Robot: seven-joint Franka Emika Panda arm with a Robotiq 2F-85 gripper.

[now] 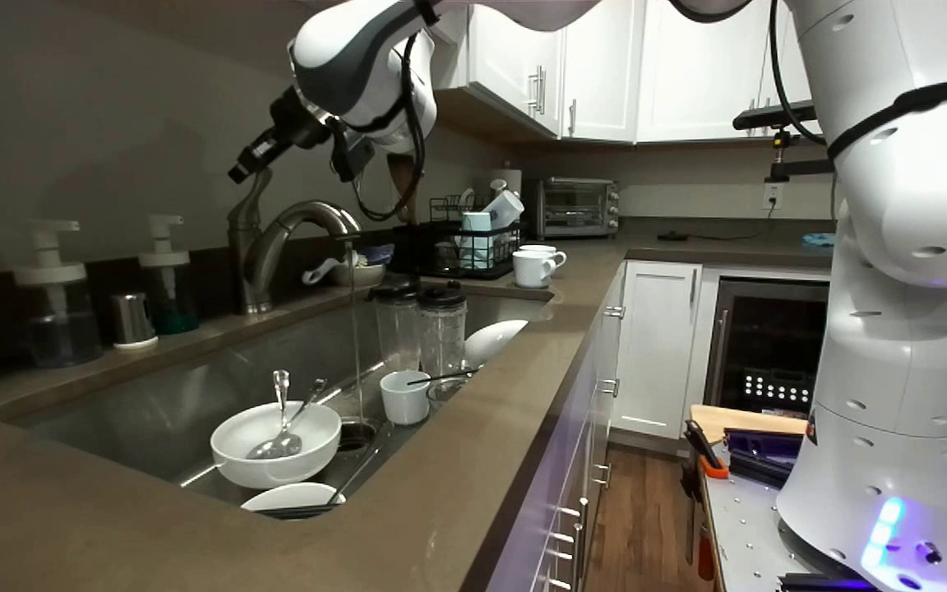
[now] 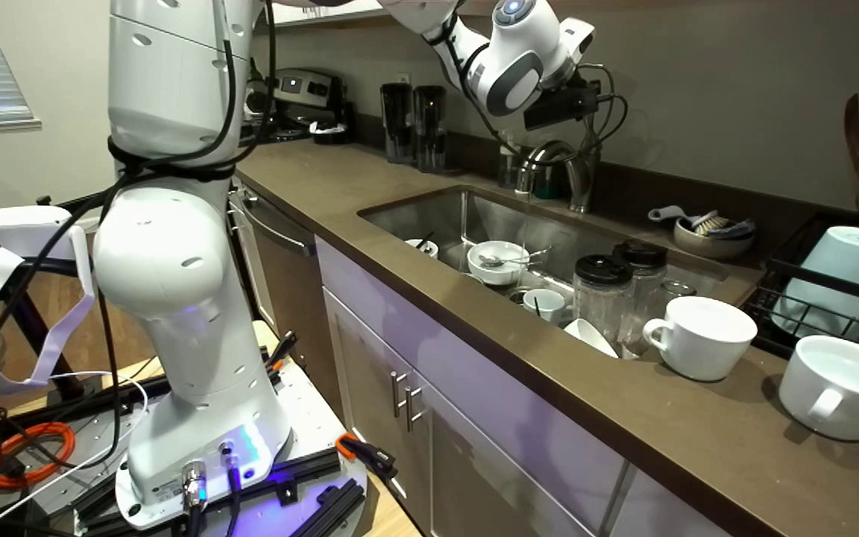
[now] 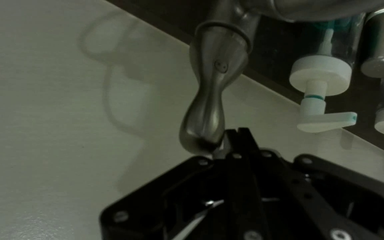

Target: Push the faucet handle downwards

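The faucet handle (image 1: 253,197) is a brushed-metal lever that points up from the faucet's base body, beside the arched spout (image 1: 288,226). In the wrist view the handle (image 3: 208,106) widens to a rounded end. My gripper (image 1: 238,171) is at the handle's top end in an exterior view. In the wrist view its fingertips (image 3: 237,131) are together, with nothing between them, right beside the handle's end. I cannot tell whether they touch it. In an exterior view the handle (image 2: 590,136) is partly hidden by the wrist hardware and cables, and the fingertips are hidden there.
A thin water stream (image 1: 356,329) falls from the spout into the sink (image 2: 429,212), which holds bowls, cups and clear bottles. Soap bottles (image 1: 53,304) stand beside the faucet against the wall. White mugs (image 2: 705,339) and a dish rack (image 1: 482,255) are farther along the counter.
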